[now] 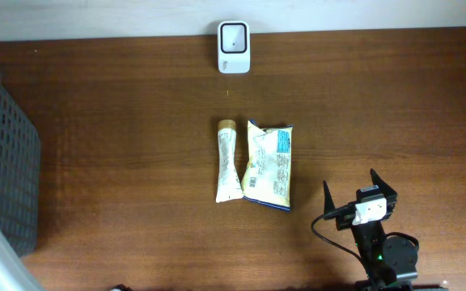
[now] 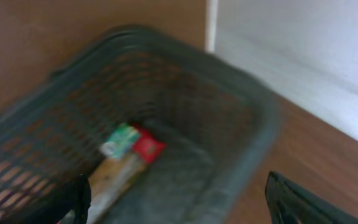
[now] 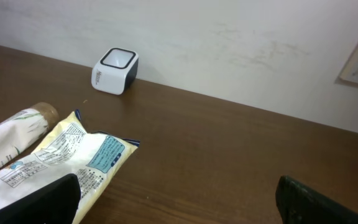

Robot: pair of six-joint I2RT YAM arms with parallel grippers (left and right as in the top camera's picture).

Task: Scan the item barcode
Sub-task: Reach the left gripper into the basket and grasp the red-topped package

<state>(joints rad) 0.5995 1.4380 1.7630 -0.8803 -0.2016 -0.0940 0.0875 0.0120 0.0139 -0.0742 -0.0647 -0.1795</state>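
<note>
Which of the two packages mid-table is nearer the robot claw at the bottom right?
The flat yellow packet with the blue patch; it lies on the side facing the right gripper, while the slim white tube lies beyond it.

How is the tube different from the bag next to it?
The tube is thin and narrow; the bag is much wider. The tube has a brown cap at its far end; the bag has a blue patch there instead. The tube is mostly white, the bag yellowish. Both lie flat on the table, side by side.
</note>
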